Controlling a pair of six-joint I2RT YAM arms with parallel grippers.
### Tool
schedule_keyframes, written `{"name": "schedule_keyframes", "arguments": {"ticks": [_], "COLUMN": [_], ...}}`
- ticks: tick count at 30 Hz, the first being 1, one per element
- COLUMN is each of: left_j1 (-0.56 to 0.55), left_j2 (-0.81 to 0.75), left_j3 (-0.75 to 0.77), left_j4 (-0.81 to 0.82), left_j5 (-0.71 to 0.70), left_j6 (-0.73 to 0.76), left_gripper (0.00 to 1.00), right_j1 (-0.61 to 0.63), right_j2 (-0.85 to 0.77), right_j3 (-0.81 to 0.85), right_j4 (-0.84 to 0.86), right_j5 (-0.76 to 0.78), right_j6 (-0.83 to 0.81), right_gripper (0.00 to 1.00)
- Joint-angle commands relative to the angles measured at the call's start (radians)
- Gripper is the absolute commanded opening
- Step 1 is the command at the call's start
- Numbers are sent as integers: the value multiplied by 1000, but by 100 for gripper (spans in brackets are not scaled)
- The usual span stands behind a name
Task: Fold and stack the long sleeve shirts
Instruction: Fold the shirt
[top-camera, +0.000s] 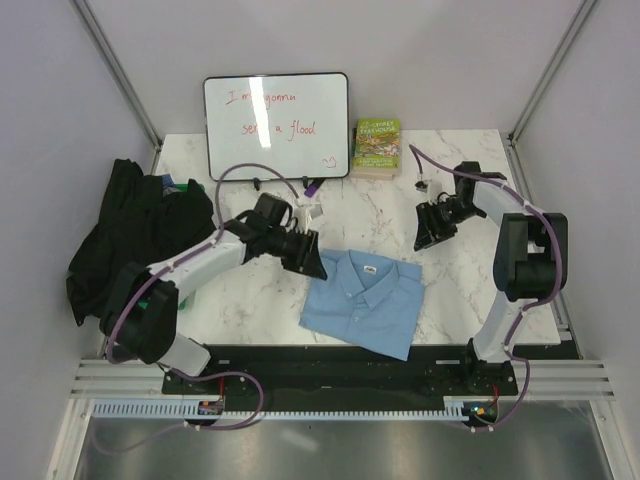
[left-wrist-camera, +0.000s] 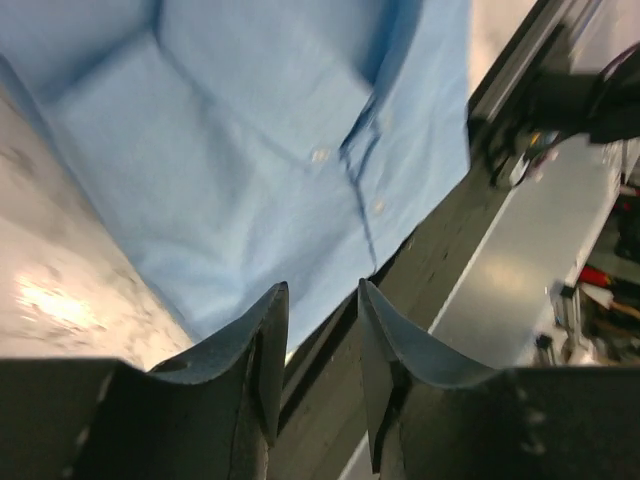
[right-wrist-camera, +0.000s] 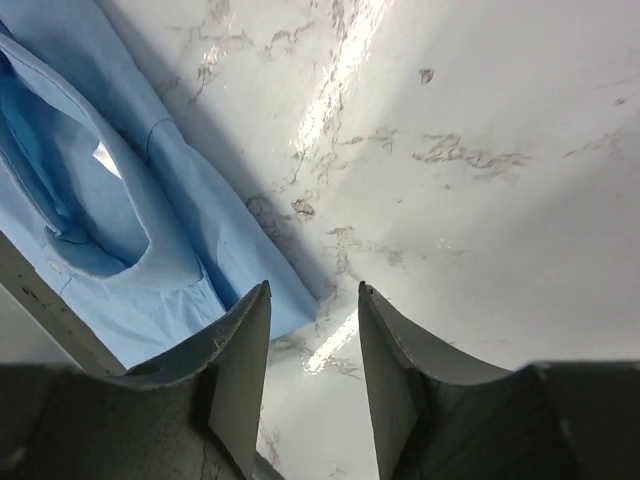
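Note:
The light blue collared shirt (top-camera: 364, 300) lies folded into a rectangle near the table's front middle; it also shows in the left wrist view (left-wrist-camera: 260, 150) and the right wrist view (right-wrist-camera: 110, 230). The black shirt (top-camera: 130, 235) lies crumpled in a heap at the left edge. My left gripper (top-camera: 308, 262) hovers just left of the blue shirt's collar end, open and empty (left-wrist-camera: 322, 300). My right gripper (top-camera: 428, 238) hovers above bare marble just off the shirt's upper right corner, open and empty (right-wrist-camera: 313, 300).
A whiteboard (top-camera: 277, 125) with red writing leans at the back. A green-covered book (top-camera: 377, 147) stands beside it. The marble table (top-camera: 460, 280) ends at a black rail (top-camera: 340, 362) in front.

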Motion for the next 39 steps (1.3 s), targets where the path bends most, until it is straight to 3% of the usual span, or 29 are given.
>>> {"name": "schedule_keyframes", "arguments": {"ticks": [1,2,4,9,15,20,25,29,34,39], "left_j1": [84,86,86,88,132,215,243,261,256,243], "left_j2": [-36,-10,57,203,378,490,403,260,199,290], "left_j3": [128,140,163,238,283,263,162,139,212,286], "left_j4": [96,88,93,103,166,248,298,242,101,-30], "left_j5": [62,102,153,121,43,5,96,88,39,-24], "left_j6": [67,78,69,81,40,-118,-121,-20,206,290], "left_gripper": [40,35,34,32,30,29,36,46,54,55], "right_j1": [-1,-1,-1,4,13,46,60,59,59,63], "right_j2": [-73,-88,-134,-188,-108,-24,56,16,-83,-71], "right_j3": [31,25,-6,-95,-130,-166,-134,-98,-39,-25], "right_j4": [-43,-44,-50,-41,42,138,180,117,69,111], "right_j5": [-54,-72,-132,-212,-171,-100,-7,-54,-118,-108], "right_j6": [-39,-29,20,83,103,123,108,73,34,50], "right_gripper": [46,45,43,41,39,37,35,36,48,60]}}
